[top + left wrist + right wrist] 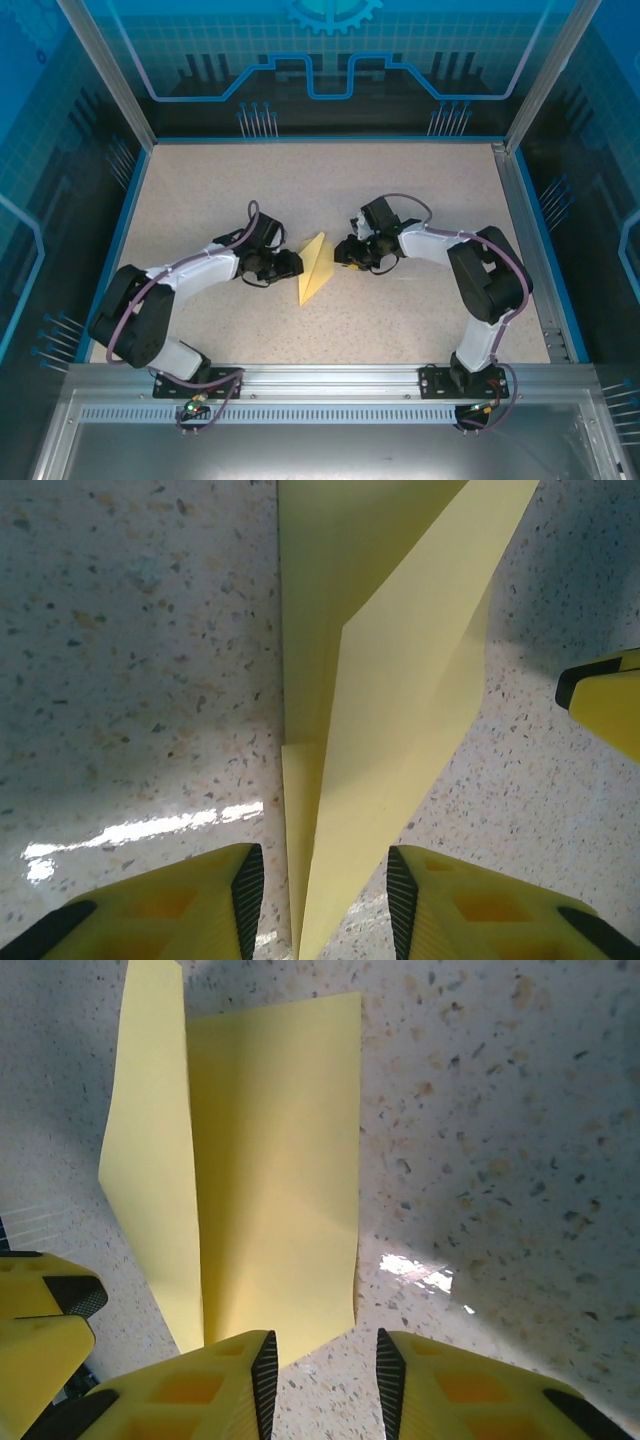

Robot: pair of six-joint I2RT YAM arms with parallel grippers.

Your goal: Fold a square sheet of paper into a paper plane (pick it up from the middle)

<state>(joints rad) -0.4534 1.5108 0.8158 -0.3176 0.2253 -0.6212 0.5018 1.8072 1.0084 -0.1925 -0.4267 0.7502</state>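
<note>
The square sheet of paper (313,268), folded into a long pointed wedge, lies at the middle of the table (420,190) between the two grippers. Both arms bend inward, wrists low. The left gripper (320,885) is partly open, and the paper's narrow end runs between its jaws with a gap on either side. The right gripper (320,1370) is also partly open with nothing between its jaws, the paper's edge just ahead of them.

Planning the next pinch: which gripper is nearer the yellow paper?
Left. The left gripper straddles a raised fold of the yellow paper; the right gripper sits at its edge, not around it.
</note>
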